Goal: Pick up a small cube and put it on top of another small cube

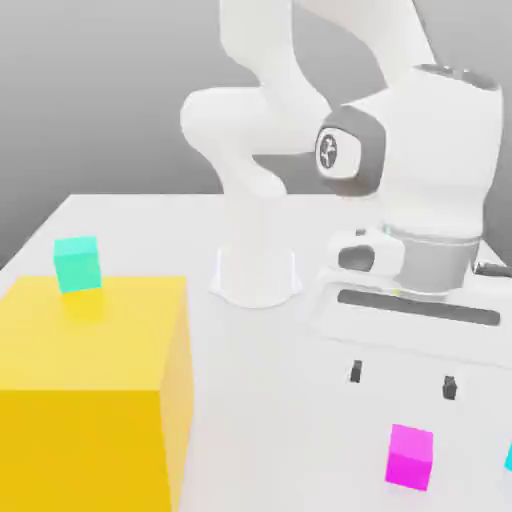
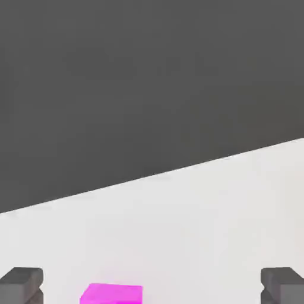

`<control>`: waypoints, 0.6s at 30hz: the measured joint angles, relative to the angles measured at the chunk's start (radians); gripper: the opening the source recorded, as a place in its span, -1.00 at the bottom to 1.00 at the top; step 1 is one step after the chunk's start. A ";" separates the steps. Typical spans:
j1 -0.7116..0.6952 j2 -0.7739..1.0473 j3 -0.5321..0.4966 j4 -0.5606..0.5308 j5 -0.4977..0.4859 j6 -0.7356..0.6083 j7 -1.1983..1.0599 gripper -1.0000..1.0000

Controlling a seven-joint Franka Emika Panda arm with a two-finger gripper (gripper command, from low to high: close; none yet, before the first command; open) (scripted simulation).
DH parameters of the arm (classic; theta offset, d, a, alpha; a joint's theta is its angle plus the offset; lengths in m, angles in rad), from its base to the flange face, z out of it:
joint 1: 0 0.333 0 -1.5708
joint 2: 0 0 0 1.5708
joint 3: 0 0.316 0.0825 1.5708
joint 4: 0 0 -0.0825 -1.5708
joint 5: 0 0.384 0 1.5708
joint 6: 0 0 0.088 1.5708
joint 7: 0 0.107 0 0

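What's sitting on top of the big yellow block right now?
A small teal cube rests on the yellow block, near its far edge on the exterior view's left. The patch of yellow top beneath the cube is covered, so it cannot be seen.

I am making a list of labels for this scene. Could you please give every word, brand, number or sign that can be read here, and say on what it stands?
No readable words or numbers.
Round emblem on the arm's dark joint cap: a sign without legible letters.
Magenta cube, teal cube, yellow block, table: plain, no markings.
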 joint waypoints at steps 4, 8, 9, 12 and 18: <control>0.044 0.132 -0.007 -0.011 -0.005 0.074 0.075 0.00; 0.125 0.271 -0.104 0.018 -0.098 0.177 0.153 -1.00; 0.125 0.271 -0.104 0.018 -0.098 0.177 0.153 -1.00; 0.125 0.271 -0.104 0.018 -0.099 0.179 0.153 -1.00; 0.088 0.192 -0.053 -0.002 -0.032 0.121 0.103 -1.00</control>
